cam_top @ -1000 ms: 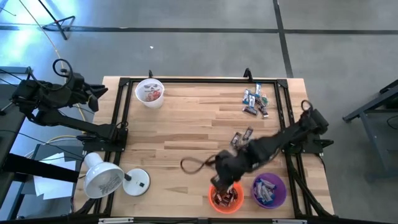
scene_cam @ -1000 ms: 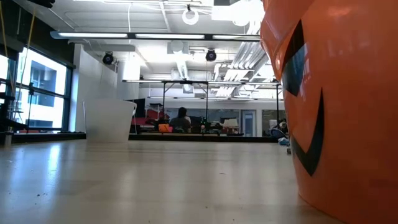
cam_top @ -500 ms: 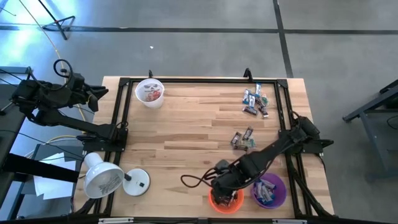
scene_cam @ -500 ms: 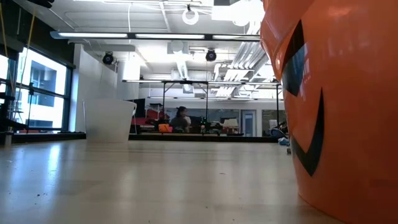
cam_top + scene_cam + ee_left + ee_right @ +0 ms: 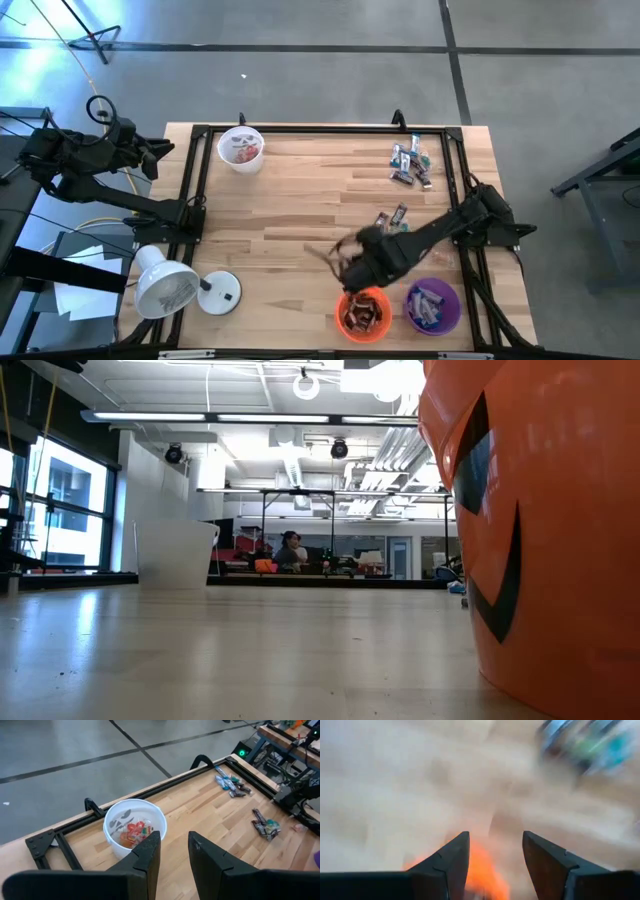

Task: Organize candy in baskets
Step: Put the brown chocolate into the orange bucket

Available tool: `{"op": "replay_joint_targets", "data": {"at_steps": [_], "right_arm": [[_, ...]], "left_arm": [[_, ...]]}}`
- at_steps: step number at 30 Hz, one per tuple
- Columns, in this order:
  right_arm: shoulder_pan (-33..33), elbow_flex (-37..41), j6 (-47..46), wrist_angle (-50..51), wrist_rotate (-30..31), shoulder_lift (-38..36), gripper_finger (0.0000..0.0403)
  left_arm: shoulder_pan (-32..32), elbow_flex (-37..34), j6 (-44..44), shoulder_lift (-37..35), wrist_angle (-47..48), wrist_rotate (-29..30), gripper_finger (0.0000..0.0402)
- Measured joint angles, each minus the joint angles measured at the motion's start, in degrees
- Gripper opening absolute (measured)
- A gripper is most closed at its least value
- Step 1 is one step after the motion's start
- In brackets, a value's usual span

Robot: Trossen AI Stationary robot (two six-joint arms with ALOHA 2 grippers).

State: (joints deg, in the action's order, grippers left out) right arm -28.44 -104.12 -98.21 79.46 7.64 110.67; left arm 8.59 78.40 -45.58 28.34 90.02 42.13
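Right gripper (image 5: 492,851) fingers spread, empty, above the orange basket (image 5: 363,313); overhead shows purple basket (image 5: 432,306) beside; left gripper (image 5: 174,851) fingers parted, empty.

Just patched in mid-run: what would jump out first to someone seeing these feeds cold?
The right gripper, jaws open and empty, sweeps in a blur above the bright orange round basket of dark-wrapped candy at the table's near edge, with the purple round basket beside it. Two loose clusters of wrapped candy bars wait on the pale wooden table, and the left gripper is parked by the white face-printed basket.
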Motion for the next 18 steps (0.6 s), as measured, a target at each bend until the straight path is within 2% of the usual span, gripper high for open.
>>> {"op": "replay_joint_targets", "data": {"at_steps": [2,7,10,13,18], "right_arm": [[1.3,0.0,-7.6,4.5,6.9,0.0,0.0176],[4.7,2.0,-23.4,7.1,16.5,-0.1,0.0177],[6.5,6.2,-29.0,4.6,16.9,-0.1,0.0177],[7.5,11.7,-33.5,-0.1,13.4,0.0,0.0177],[10.2,18.0,-34.8,-7.5,11.4,0.0,0.0177]], "left_arm": [[0.0,0.0,1.2,0.0,0.0,0.3,0.0088],[0.0,0.0,4.5,0.0,0.0,2.6,0.0088],[0.0,0.0,5.8,0.0,0.0,3.9,0.0088],[0.0,0.0,7.2,0.0,0.0,5.4,0.0088],[0.0,0.0,7.6,0.0,0.0,6.5,0.0088]]}}
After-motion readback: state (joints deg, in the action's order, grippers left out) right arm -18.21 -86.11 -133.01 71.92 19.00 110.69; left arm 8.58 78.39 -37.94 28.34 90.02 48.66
